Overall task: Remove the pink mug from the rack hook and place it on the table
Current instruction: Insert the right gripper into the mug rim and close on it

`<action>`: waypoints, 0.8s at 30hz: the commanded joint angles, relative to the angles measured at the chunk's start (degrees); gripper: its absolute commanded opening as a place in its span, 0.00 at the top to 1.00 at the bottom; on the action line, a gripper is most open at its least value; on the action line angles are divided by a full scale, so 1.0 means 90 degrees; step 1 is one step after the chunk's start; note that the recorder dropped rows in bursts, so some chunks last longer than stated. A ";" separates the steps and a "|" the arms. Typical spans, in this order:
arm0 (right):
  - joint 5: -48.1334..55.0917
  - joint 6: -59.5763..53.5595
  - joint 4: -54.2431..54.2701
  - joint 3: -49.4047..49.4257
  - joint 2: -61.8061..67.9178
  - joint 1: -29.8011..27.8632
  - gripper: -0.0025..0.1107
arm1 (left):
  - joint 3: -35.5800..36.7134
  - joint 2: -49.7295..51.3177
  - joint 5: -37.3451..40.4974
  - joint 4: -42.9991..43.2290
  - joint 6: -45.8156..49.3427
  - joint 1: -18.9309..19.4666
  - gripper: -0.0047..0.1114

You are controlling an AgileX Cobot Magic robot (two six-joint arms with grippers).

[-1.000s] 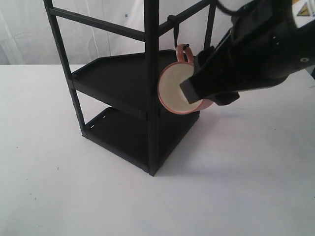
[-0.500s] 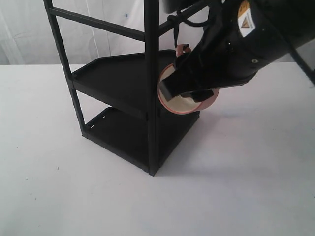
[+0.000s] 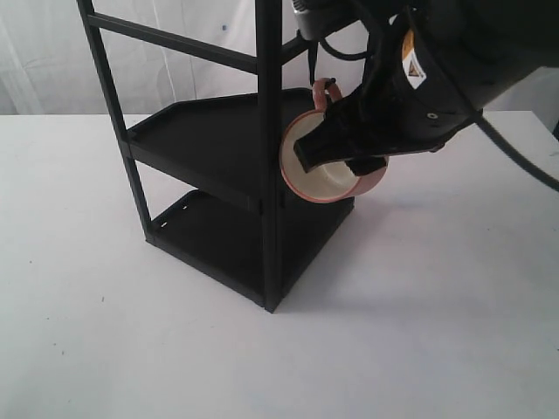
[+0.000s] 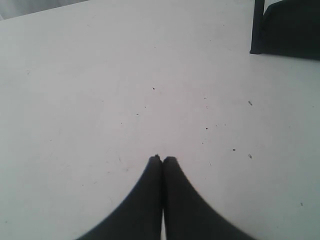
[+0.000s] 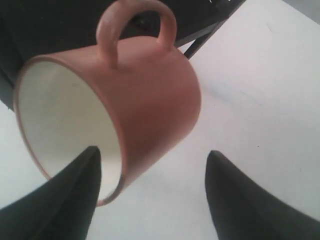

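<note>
The pink mug [image 3: 336,185] hangs by its loop handle [image 3: 324,91] from the thin black rack hook [image 3: 312,63], its cream mouth tipped towards the rack's front post. My right gripper [image 3: 327,157] is open and straddles the mug's lower rim. In the right wrist view one finger [image 5: 70,195] lies in front of the cream inside and the other finger [image 5: 245,200] outside the pink wall of the mug [image 5: 155,95]; no contact shows. My left gripper [image 4: 162,158] is shut and empty, low over the white table [image 4: 100,75].
The black two-shelf rack [image 3: 266,157] stands on the table [image 3: 419,332] at centre-left, its front post right beside the mug's mouth. A foot of the rack [image 4: 287,27] shows in the left wrist view. The right arm's body covers the area above and right of the mug.
The right arm has swung left and down, closer to the rack, bringing its open fingers round the mug's rim. The mug still hangs in the same place.
</note>
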 commanded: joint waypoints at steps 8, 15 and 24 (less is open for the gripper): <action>-0.0088 0.0587 -0.0088 -0.0034 0.0147 0.0003 0.60 | 0.0021 -0.0028 0.0034 0.0005 -0.0014 0.0012 0.96; -0.0122 0.0631 -0.0088 -0.0034 0.0147 0.0003 0.72 | 0.0021 -0.0028 0.0034 0.0005 -0.0014 0.0012 0.96; -0.0135 0.0741 -0.0088 -0.0034 0.0147 0.0003 0.75 | 0.0021 -0.0028 0.0034 0.0005 -0.0014 0.0012 0.96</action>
